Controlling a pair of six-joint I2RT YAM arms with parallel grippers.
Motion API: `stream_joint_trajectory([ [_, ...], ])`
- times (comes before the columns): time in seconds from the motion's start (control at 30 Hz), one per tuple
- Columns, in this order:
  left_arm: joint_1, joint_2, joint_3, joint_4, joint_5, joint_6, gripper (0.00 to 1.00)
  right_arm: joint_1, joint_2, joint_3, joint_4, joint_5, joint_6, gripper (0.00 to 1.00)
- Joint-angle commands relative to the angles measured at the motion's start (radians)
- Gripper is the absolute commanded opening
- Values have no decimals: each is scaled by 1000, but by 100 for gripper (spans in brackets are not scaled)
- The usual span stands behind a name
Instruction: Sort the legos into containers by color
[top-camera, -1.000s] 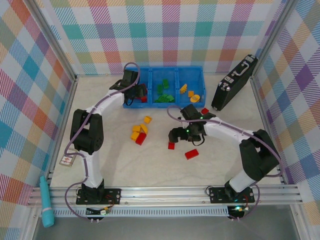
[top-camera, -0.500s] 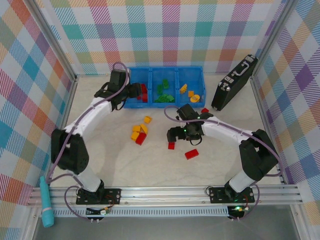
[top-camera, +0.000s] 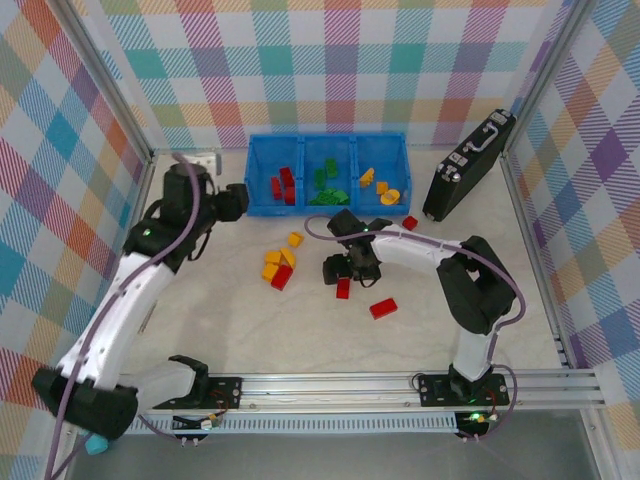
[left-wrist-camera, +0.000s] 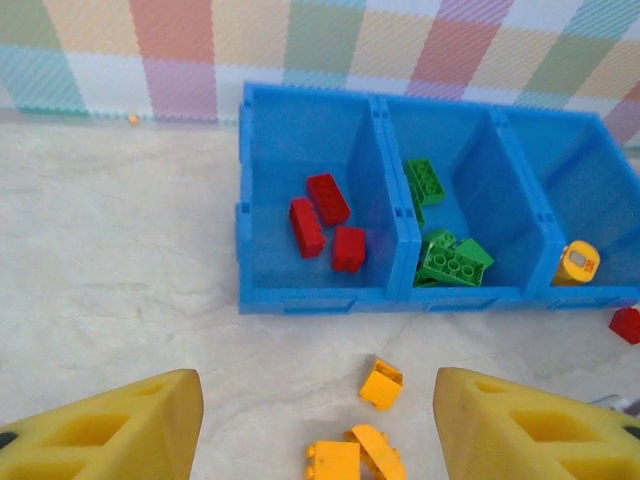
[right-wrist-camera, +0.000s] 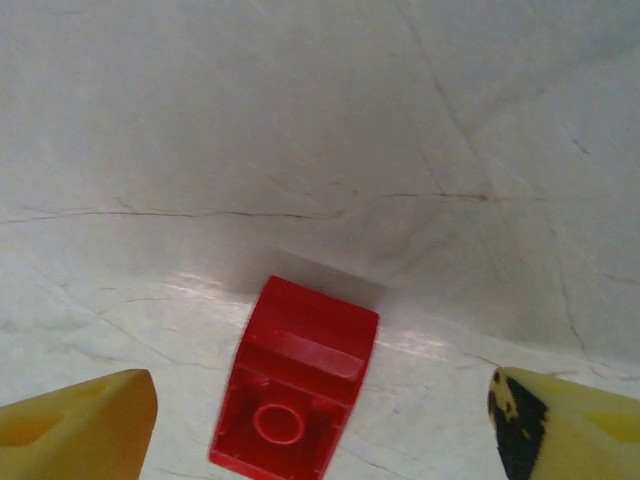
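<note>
Three square compartments divided the bright blue plastic tray, whose low ribbed walls sat along the far edge of the worktop. The left compartment held red bricks, the middle one green bricks, and the right one orange pieces. A black briefcase stood at the far right, near the tray's right end. Much of the pale, marble-veined worktop lay bare toward the near edge, hemmed in by an aluminium frame and plaid-patterned walls.

The left pincer hung just off the tray's left wall. Its yellow foam fingers were spread wide with nothing between them.

A cluster of yellow-orange bricks, with one red brick among them, lay left of the middle, and a single orange brick lay just beyond it. A loose red block sat nearer the front, and another red piece lay close to the tray's near right corner.

The right pincer pointed down at mid-worktop, its fingers parted on either side of a small red brick, and neither finger touched it. That brick lay upside down, glossy and hollow, with a round tube showing in its underside.
</note>
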Motion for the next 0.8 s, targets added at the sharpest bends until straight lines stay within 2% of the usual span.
stream_joint_trajectory([
  [0.0, 6, -100, 8, -136, -46, 39, 63, 12, 25, 40, -53, 32, 43, 82],
  [0.3, 7, -257, 13, -327, -112, 60, 66, 52, 138, 110, -126, 53, 72, 60],
  [0.53, 7, -320, -6, -394, -143, 103, 69, 59, 168, 129, -161, 81, 74, 36],
  [0.67, 7, -341, -4, -414, -147, 128, 69, 59, 130, 183, -214, 148, 29, 32],
  [0.77, 7, -360, -8, -422, -157, 156, 70, 59, 119, 308, -285, 225, -51, 32],
])
